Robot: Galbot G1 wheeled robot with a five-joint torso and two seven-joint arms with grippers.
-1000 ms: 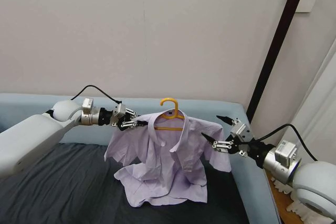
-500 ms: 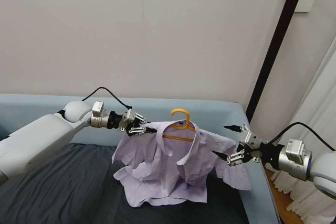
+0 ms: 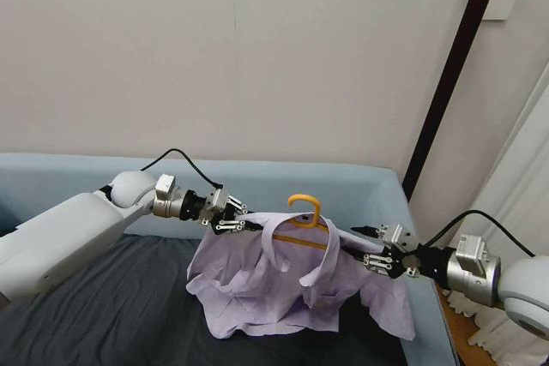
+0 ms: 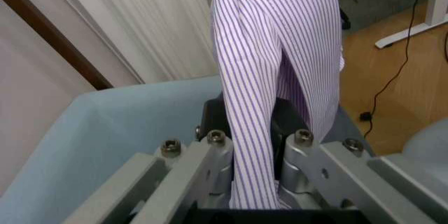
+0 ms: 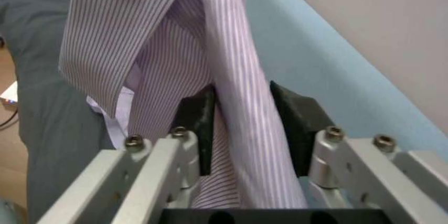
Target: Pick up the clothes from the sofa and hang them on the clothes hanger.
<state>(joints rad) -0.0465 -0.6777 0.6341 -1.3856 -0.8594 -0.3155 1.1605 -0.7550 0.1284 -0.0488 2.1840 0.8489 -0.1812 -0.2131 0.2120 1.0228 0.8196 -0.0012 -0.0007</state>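
Observation:
A purple striped shirt (image 3: 283,293) hangs on an orange hanger (image 3: 306,206) above the sofa, its hem resting on the dark seat cushion (image 3: 103,306). My left gripper (image 3: 233,223) is shut on one shoulder of the shirt. The left wrist view shows that gripper (image 4: 253,129) pinching a fold of the striped shirt (image 4: 269,51). At the opposite shoulder my right gripper (image 3: 371,256) is closing on the shirt. In the right wrist view its pads stand apart on either side of the fabric (image 5: 231,51). The hanger's arms are visible inside the collar.
The light blue sofa (image 3: 77,177) runs along a white wall; its right armrest (image 3: 425,315) lies under my right arm. A dark vertical pole (image 3: 446,75) stands at the right, with pale curtains (image 3: 523,169) beside it.
The left gripper has carried the shirt and hanger rightward and slightly lower. The right gripper, open around the shoulder earlier, is now closing on it.

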